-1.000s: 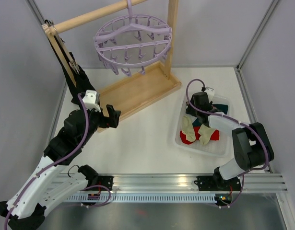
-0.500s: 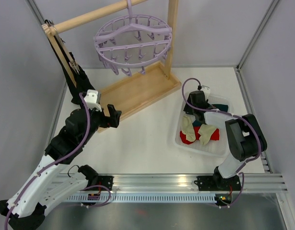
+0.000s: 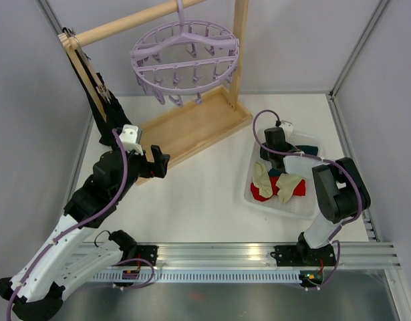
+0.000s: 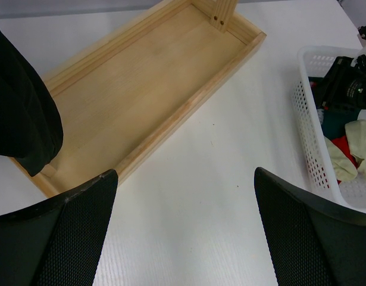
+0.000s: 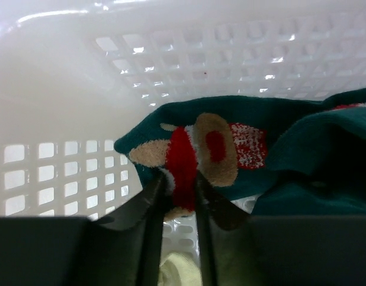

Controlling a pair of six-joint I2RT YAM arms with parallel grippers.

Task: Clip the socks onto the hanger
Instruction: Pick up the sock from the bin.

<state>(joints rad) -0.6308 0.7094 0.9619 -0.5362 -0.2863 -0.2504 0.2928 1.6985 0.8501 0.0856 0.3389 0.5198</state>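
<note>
**Socks heaped on the right, hanger up at the far side**

The lavender hanger [image 3: 185, 60] hangs by its hook from the wooden bar [image 3: 125, 23], far and left of centre. Its two rings sit roughly level and its clips dangle. On the right, the socks [image 3: 279, 182] lie heaped in the white basket [image 3: 279, 206]. Cream ones [image 3: 261, 178] are draped over a red one [image 3: 295, 190]. At the far end a teal sock [image 5: 230, 149], patterned red, tan and white, bunches against the wall. Its red patch is between the closing fingers of the right gripper [image 5: 180, 190].

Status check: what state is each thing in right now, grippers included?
Round lavender plastic hanger: hanging from wooden rack, clips empty.
Dark teal patterned sock: in white mesh basket, between right gripper's fingers.
Cream sock, red sock: loose in basket.
Right gripper: closing on teal sock.
Left gripper: open, empty.
</note>
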